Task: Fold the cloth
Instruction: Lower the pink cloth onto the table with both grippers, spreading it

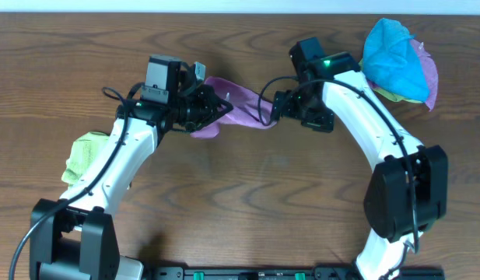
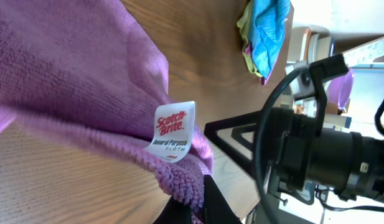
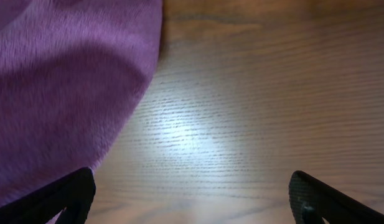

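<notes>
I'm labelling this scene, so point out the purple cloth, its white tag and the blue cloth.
purple cloth [image 1: 238, 99], overhead, middle of its span
white tag [image 2: 173, 132], left wrist, printed face
blue cloth [image 1: 391, 61], overhead, bunched centre

Front centre: bare table [image 1: 255, 187], passable for you.
Mid back: cloth [image 1: 243, 103] strung across.
Back right: blue cloth pile [image 1: 389, 62] blocks you.
Left edge: green cloth [image 1: 84, 152] beside your arm.

The cloth [image 1: 241, 101] is magenta-purple and fuzzy, and its little tag [image 2: 174, 132] is white with red and grey lettering. The surface [image 1: 255, 194] is brown wood grain, with a bright blue cloth [image 1: 389, 58] at its far right corner and a lime-green cloth [image 1: 82, 152] by the left edge.
</notes>
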Action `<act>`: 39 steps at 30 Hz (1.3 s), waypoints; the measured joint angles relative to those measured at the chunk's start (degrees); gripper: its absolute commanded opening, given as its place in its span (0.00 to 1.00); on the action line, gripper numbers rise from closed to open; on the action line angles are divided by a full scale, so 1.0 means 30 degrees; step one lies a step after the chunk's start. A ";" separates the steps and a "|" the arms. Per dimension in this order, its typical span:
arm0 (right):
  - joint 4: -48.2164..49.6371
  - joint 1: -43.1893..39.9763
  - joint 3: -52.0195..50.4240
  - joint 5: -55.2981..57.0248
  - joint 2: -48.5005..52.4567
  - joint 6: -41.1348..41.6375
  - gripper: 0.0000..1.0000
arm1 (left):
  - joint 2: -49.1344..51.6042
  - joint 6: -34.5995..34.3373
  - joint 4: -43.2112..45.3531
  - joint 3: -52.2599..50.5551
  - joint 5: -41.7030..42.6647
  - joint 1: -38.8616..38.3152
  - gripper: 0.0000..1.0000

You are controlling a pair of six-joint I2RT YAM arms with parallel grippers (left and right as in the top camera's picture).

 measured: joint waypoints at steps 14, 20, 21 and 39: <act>-0.1035 0.0707 0.0000 0.0000 0.0000 -0.0051 0.99 | 0.0000 0.0954 -0.3577 0.3898 -0.0860 0.0007 0.06; -0.1246 0.0954 0.0000 -0.0328 0.0000 -0.0590 0.99 | 0.0000 0.1909 -0.4692 0.3934 -0.3045 0.0007 0.06; -0.1166 0.1078 -0.0007 -0.0270 0.0000 -0.0729 0.99 | 0.0000 0.2004 -0.4736 0.3934 -0.3286 0.0015 0.06; 0.0175 0.2011 0.0000 0.0648 0.0000 -0.1413 0.99 | 0.0000 0.3548 -0.8684 0.3942 -0.5319 -0.0729 0.06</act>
